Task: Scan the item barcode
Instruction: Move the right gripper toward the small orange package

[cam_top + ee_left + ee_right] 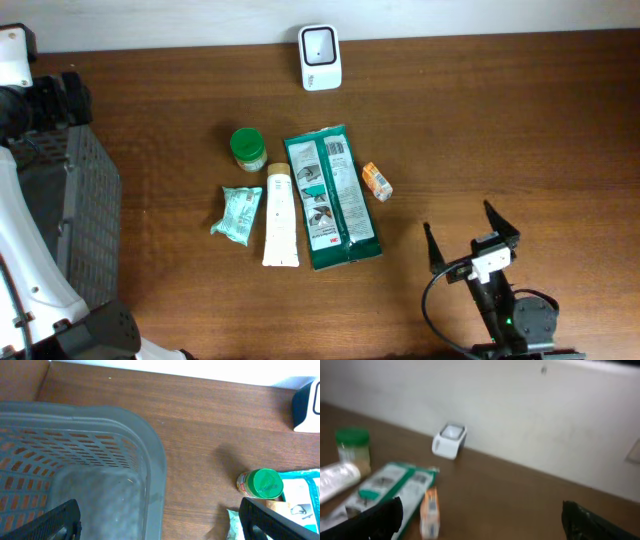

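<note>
A white barcode scanner [320, 57] stands at the table's far edge, also in the right wrist view as the scanner [449, 440]. Several items lie mid-table: a green-lidded jar [247, 148], a long green packet [332, 197], a white tube [280, 217], a small teal pouch [238, 214] and a small orange box [377, 182]. My right gripper [470, 235] hovers open near the front right, apart from the items, with nothing between its fingers [375, 520]. In the left wrist view my left gripper [160, 525] is open and empty over the rim of a grey basket [150, 460].
The grey mesh basket [90, 210] fills the table's left side under the left arm. The jar [262, 484] stands to the right of the basket. The orange box [430, 512] lies beside the green packet [395, 490]. A white wall runs behind the scanner.
</note>
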Controlling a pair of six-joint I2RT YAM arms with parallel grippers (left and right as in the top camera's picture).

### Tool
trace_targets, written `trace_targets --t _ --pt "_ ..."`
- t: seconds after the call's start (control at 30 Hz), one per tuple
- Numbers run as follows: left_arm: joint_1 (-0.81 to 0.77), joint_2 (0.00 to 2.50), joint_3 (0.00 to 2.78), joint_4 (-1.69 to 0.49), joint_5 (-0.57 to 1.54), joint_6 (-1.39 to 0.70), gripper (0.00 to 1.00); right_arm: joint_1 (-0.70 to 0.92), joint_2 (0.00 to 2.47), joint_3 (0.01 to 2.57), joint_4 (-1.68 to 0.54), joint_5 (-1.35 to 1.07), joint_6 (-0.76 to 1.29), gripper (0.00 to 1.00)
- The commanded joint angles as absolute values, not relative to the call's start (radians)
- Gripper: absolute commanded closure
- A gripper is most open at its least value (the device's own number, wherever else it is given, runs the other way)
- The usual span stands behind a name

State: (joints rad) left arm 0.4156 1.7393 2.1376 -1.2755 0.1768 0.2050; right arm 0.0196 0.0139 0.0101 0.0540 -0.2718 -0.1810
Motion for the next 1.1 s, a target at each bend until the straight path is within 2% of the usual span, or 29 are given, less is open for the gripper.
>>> trace_targets --t 0.0,0.13,0.37,0.67,0.9,1.07 --pt "0.420 1.741 2.135 -1.274 0.191 0.196 0.01 0.026 0.010 0.019 0.034 -0.348 -0.088 0.02" --pt "0.420 1.741 2.135 -1.274 0.191 0.196 0.01 0.026 0.059 0.082 -0.012 -0.410 -0.088 0.02" --pt "0.420 1.741 2.135 -1.274 0.191 0.196 0.01 0.026 0.401 0.426 -0.199 -0.472 -0.089 0.02" --pt "0.420 1.741 2.135 -1.274 0.191 0.196 0.01 0.026 0.981 1.000 -0.704 -0.528 -0.096 0.02" --pt "0.420 1.741 2.135 -1.274 0.191 0.196 0.01 0.027 1.274 1.071 -0.616 -0.617 -0.070 0.01" --pt "0.420 1.741 2.135 -1.274 0.191 0.196 0.01 0.031 1.498 1.088 -0.606 -0.587 -0.061 0.12"
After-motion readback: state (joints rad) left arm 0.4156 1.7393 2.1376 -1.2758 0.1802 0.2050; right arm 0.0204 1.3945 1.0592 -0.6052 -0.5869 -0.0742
